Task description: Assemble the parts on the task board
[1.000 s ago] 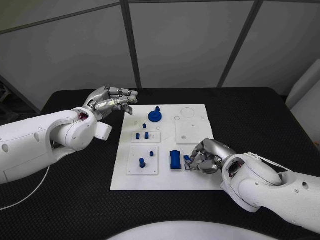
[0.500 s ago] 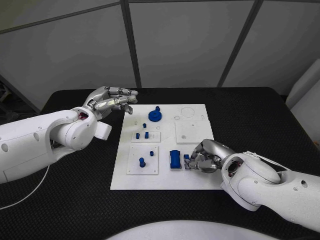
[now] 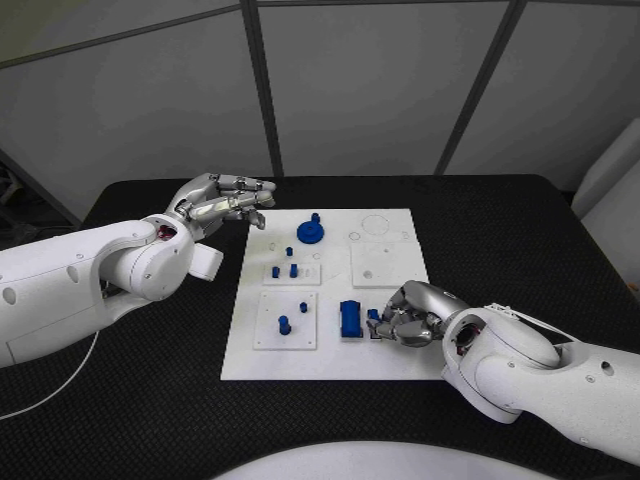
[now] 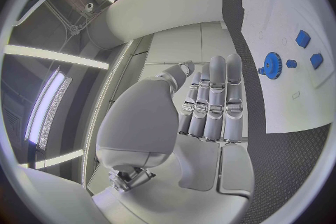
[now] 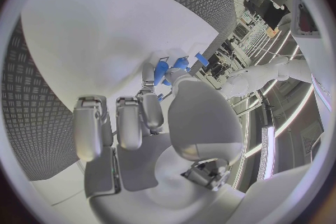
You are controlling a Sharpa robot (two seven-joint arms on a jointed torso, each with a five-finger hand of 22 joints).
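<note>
1. My left hand (image 3: 222, 198) hovers above the black table (image 3: 147, 400), just off the far left corner of the white rectangular task board (image 3: 320, 360). It holds nothing; in the left wrist view its fingers (image 4: 213, 95) lie side by side, loosely curled.
2. On the board's left half, two white raised plates carry small blue pegs: the nearer plate (image 3: 287, 322) holds a blue upright peg (image 3: 283, 324); the farther plate (image 3: 291, 268) holds two short blue pegs (image 3: 276, 271).
3. A blue round toothed gear (image 3: 310, 231) stands near the board's far edge.
4. A blue rectangular block (image 3: 350, 319) stands right of the nearer plate.
5. My right hand (image 3: 410, 318) hovers over the board's right near area, fingers curled in around a small blue piece (image 3: 374, 317) just beside the block. I cannot tell whether it grips that piece.
6. No writing or label is legible.
</note>
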